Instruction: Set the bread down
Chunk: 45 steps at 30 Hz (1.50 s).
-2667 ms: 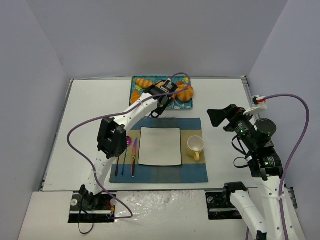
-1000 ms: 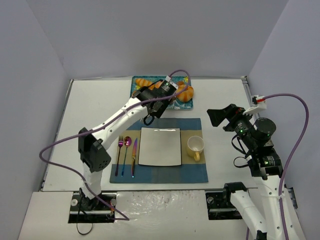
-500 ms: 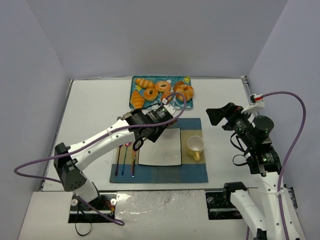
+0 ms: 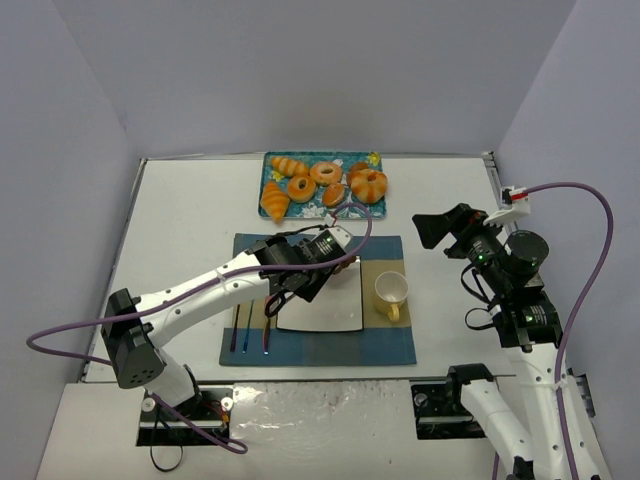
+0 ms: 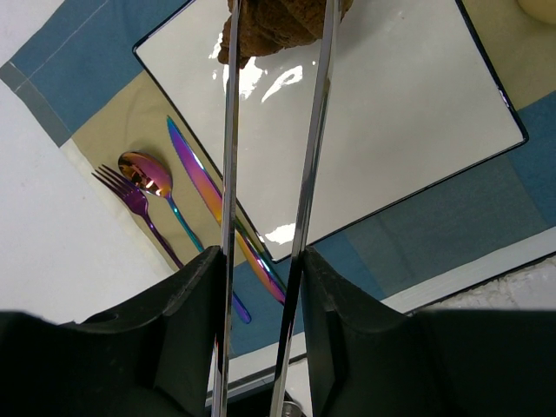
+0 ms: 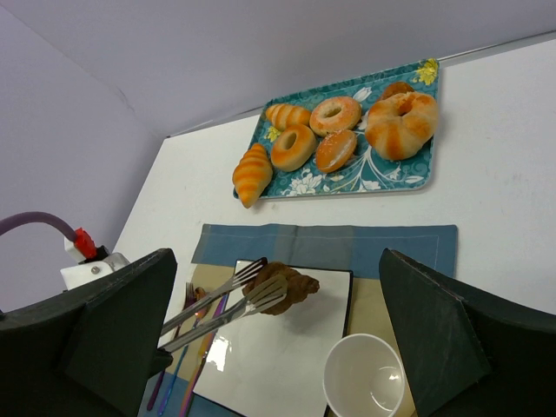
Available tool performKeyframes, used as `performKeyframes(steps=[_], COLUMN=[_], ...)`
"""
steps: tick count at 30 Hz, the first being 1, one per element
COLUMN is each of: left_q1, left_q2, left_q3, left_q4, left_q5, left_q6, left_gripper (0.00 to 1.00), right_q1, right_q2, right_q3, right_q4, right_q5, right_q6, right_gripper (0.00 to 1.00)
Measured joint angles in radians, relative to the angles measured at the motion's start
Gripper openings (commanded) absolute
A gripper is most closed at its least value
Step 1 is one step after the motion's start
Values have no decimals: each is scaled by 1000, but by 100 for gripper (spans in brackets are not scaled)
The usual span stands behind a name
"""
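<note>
My left gripper is shut on a pair of metal tongs. The tongs pinch a dark brown croissant-like bread and hold it a little above the far right part of the white square plate. In the left wrist view the bread sits at the tong tips over the plate. My right gripper is wide open and empty, raised to the right of the placemat; its dark fingers frame the right wrist view.
A teal tray with several pastries stands at the back, also in the right wrist view. A cream cup stands right of the plate. A fork, spoon and knife lie left of it on the blue placemat.
My left arm has pulled back from the tray toward me and now holds the tongs with the bread over the plate. The right arm has barely moved.
</note>
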Motion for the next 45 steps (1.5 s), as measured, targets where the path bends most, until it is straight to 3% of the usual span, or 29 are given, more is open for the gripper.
performKeyframes(steps=[22, 24, 45], left_q1=[-35, -39, -61], left_q2=[66, 68, 68], left_q3=[-44, -44, -44], left_q4=[52, 52, 40], left_q5=[28, 28, 22], left_q6=[-20, -21, -36], left_gripper=[13, 24, 45], right_q1=[0, 0, 0], right_q2=[0, 0, 0], right_q3=[-7, -8, -8], right_q4=[2, 2, 2], right_q5=[0, 0, 0], right_q6=[0, 0, 0], right_gripper=[100, 100, 100])
